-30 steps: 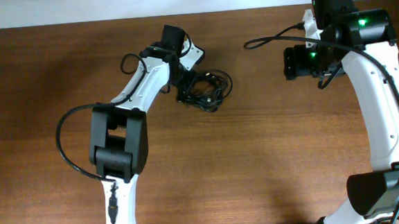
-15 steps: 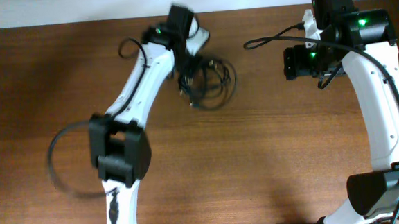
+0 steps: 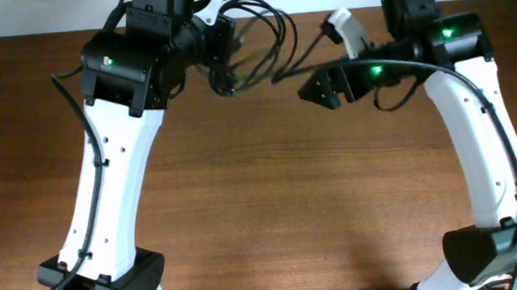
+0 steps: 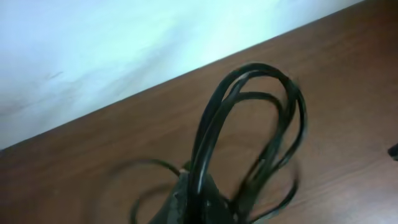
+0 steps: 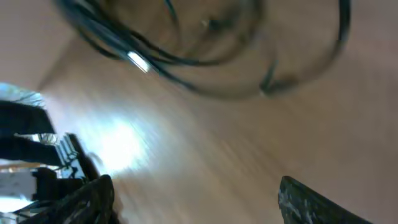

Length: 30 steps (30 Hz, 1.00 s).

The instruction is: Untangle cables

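The cables (image 3: 261,32) are a bundle of thin black looped cords, lifted off the wooden table (image 3: 289,197) near its back edge. My left gripper (image 3: 223,48) is shut on the bundle. In the left wrist view the loops (image 4: 249,106) rise from between its jaws (image 4: 200,202). My right gripper (image 3: 320,85) is open and empty, just right of the hanging loops, apart from them. In the blurred right wrist view the cables (image 5: 193,59) hang beyond its spread fingers (image 5: 194,186), with a silvery-white bit (image 5: 138,61) among them.
A pale wall (image 4: 124,43) runs along the table's back edge, right behind the lifted bundle. Both arm bases stand at the front corners (image 3: 105,280) (image 3: 481,253). Thicker black arm wires loop along both arms.
My left arm has raised the bundle off the table, up and toward the back edge. My right arm has swung left toward the bundle.
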{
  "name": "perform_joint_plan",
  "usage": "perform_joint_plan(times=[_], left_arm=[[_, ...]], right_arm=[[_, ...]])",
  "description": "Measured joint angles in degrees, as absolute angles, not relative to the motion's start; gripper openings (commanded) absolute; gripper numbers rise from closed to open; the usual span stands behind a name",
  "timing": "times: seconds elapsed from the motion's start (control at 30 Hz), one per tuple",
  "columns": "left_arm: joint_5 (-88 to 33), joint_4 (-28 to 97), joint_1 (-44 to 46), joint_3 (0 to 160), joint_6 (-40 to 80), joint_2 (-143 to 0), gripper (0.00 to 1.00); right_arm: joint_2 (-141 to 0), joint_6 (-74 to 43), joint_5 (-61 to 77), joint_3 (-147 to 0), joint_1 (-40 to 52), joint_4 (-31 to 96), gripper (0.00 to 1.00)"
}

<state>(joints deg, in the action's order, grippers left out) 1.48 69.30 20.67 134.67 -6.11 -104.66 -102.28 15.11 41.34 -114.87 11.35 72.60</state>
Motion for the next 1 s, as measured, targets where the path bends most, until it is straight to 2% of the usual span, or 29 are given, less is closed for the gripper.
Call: perform_joint_plan(times=[0.13, 0.37, 0.5, 0.57, 0.77, 0.9, 0.93, 0.97, 1.0], left_arm=[[4.2, 69.6, 20.7, 134.7, -6.1, -104.6, 0.01], [6.0, 68.1, 20.7, 134.7, -6.1, -100.4, 0.02], [7.1, 67.9, 20.7, 134.7, -6.1, -95.2, 0.04], [7.2, 68.0, 20.7, 134.7, -6.1, -94.8, 0.04], [7.2, 69.5, 20.7, 134.7, -6.1, -94.9, 0.05], [7.2, 69.6, 20.7, 134.7, -6.1, -94.9, 0.06], [7.2, 69.6, 20.7, 134.7, -6.1, -94.9, 0.06], [7.2, 69.6, 20.7, 134.7, -6.1, -94.9, 0.06], [7.2, 69.6, 20.7, 134.7, -6.1, -94.9, 0.06]], right_arm=[[-102.0, 17.9, 44.3, -122.4, 13.0, 72.1, 0.84], [-101.9, 21.2, 39.2, -122.7, 21.6, 72.1, 0.84], [-101.9, 21.6, 37.5, -122.7, 22.6, 72.4, 0.84], [-101.9, 24.2, 36.6, -122.7, 22.8, 73.0, 0.92], [-101.9, 35.4, 25.0, -122.7, 22.9, 69.3, 0.92], [-101.9, 40.1, 22.7, -122.7, 23.7, 65.7, 0.92], [-101.9, 40.6, 22.5, -122.7, 24.6, 65.3, 0.91], [-101.9, 41.2, 22.3, -122.7, 26.9, 65.1, 0.84], [-101.9, 41.6, 22.2, -122.7, 28.0, 65.0, 0.82]])
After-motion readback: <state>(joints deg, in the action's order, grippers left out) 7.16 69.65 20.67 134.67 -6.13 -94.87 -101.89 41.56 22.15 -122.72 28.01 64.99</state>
